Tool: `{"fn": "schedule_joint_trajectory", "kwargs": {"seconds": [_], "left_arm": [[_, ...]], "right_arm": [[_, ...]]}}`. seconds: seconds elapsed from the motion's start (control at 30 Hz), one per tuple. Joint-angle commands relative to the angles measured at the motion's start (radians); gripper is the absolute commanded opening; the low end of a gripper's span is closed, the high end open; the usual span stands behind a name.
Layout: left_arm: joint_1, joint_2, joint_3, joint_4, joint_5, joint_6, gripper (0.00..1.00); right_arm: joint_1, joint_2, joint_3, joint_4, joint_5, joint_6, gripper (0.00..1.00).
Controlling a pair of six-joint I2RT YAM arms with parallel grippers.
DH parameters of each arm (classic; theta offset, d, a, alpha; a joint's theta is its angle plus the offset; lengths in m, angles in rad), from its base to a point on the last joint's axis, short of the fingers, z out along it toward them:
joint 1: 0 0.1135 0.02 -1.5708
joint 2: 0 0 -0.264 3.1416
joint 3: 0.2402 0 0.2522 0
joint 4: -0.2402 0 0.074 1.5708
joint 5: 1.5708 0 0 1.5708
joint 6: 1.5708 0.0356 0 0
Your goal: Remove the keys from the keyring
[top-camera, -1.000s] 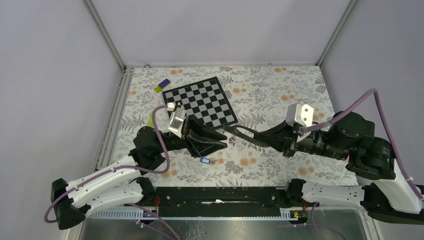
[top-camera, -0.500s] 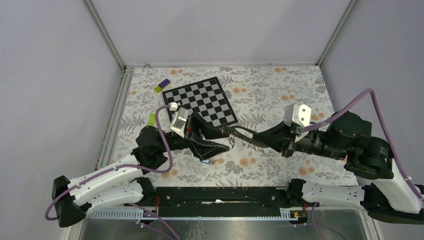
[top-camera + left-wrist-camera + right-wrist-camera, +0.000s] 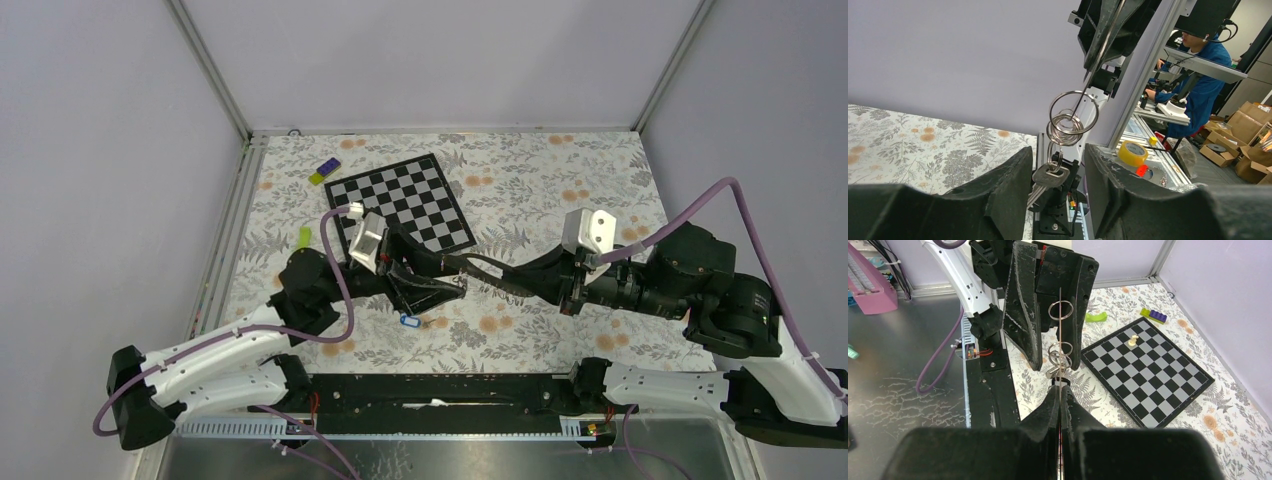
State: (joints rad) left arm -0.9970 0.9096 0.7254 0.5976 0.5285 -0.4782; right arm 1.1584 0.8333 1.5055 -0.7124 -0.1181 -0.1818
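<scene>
A floral-patterned worktop [image 3: 560, 190] carries a black-and-white chessboard [image 3: 400, 205] at the back. In front of it, two black robot hands meet tip to tip above the surface. The right hand [image 3: 1060, 390] is pressed together on a thin metal wire [image 3: 1094, 62]. The keyring [image 3: 1073, 112], a cluster of silvery wire loops, hangs threaded on that wire. The left hand [image 3: 1058, 160] is spread, one finger on each side of the silvery keys [image 3: 1048, 177] dangling below the keyring, without touching them. A small blue tag [image 3: 407, 321] lies on the worktop just below the hands.
</scene>
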Motion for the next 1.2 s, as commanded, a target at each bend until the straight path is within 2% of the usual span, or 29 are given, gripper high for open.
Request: {"fn": "schedule_joint_trajectory", "kwargs": {"seconds": [0.0, 0.27, 0.37, 0.47, 0.73, 1.17], "left_arm": [[-0.006, 0.006, 0.049, 0.05, -0.011, 0.012, 0.45], [-0.008, 0.009, 0.05, 0.054, -0.012, 0.013, 0.36], [-0.008, 0.007, 0.051, 0.054, -0.014, 0.013, 0.35], [-0.008, -0.001, 0.052, 0.047, -0.026, 0.017, 0.43], [-0.008, -0.009, 0.053, 0.079, -0.035, 0.014, 0.53], [-0.009, -0.027, 0.081, 0.047, -0.085, 0.052, 0.58]], "right_arm": [[-0.003, -0.014, 0.0, 0.072, -0.015, 0.017, 0.0], [-0.003, -0.025, -0.008, 0.077, -0.017, 0.022, 0.0], [-0.003, -0.028, -0.014, 0.077, -0.017, 0.022, 0.0], [-0.003, -0.034, -0.016, 0.076, -0.012, 0.022, 0.0], [-0.003, -0.047, -0.023, 0.076, -0.016, 0.026, 0.0], [-0.002, -0.037, -0.044, 0.076, 0.007, 0.022, 0.0]]}}
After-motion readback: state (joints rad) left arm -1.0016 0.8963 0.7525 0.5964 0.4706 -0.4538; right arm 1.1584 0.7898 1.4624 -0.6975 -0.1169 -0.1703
